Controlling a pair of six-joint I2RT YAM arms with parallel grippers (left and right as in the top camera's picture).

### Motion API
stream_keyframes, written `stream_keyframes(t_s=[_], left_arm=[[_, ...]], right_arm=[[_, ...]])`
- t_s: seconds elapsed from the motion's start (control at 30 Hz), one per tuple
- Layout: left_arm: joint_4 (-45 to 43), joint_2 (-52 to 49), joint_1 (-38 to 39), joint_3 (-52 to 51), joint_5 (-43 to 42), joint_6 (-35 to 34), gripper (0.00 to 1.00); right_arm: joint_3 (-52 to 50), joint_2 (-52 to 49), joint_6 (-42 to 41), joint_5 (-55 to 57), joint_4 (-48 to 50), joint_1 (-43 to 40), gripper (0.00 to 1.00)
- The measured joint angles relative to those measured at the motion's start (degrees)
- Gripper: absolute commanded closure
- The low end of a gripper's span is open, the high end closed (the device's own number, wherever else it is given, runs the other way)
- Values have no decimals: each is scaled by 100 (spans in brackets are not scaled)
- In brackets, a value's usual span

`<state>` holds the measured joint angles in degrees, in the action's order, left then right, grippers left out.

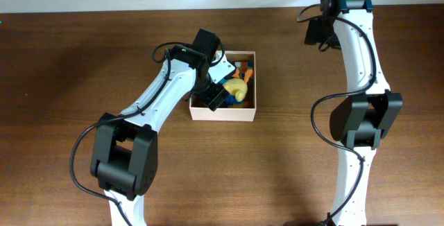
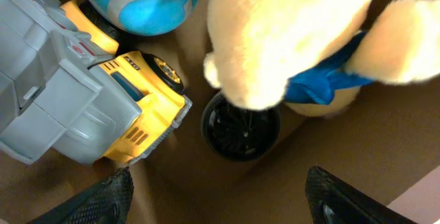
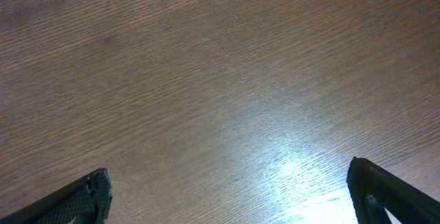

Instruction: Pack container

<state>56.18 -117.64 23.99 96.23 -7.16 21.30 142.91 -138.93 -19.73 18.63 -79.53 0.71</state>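
Observation:
The container (image 1: 225, 113), a square pale cream cardboard box with a tan inside (image 2: 289, 162), stands mid-table. In it lie a cream plush toy (image 2: 289, 31) with a blue scarf, a yellow and grey toy truck (image 2: 89, 100), a blue striped ball (image 2: 141, 1) and a black round piece (image 2: 240, 128). My left gripper (image 2: 220, 196) is open and empty, down inside the box's near left corner (image 1: 214, 96), just above the toys. My right gripper (image 3: 230, 193) is open and empty over bare table at the far right (image 1: 320, 28).
The table is dark brown wood (image 1: 83, 59). The left arm reaches over the box's left wall. The right arm stands along the right side, well apart from the box.

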Motion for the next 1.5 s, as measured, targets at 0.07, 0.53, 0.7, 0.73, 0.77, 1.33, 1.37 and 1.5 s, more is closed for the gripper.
stream_keyframes(t_s=[0.07, 0.53, 0.7, 0.73, 0.77, 1.33, 1.37, 1.5], left_arm=[[-2, 0, 0, 0, 2, 0, 17], [20, 0, 0, 378, 2, 2, 18], [2, 0, 0, 719, 2, 0, 18], [7, 0, 0, 767, 2, 0, 18], [11, 0, 0, 833, 2, 0, 18], [922, 11, -636, 2503, 1163, -485, 1], [1003, 11, -719, 2503, 1279, -553, 1], [1268, 11, -1163, 2507, 1705, -811, 1]], right_arm=[[0, 0, -2, 0, 2, 0, 1], [0, 0, -2, 0, 0, 0, 1], [0, 0, 0, 0, 2, 0, 1], [0, 0, -2, 0, 0, 0, 1], [0, 0, -2, 0, 2, 0, 1], [0, 0, -2, 0, 0, 0, 1], [0, 0, 0, 0, 0, 0, 1], [0, 0, 0, 0, 2, 0, 1]])
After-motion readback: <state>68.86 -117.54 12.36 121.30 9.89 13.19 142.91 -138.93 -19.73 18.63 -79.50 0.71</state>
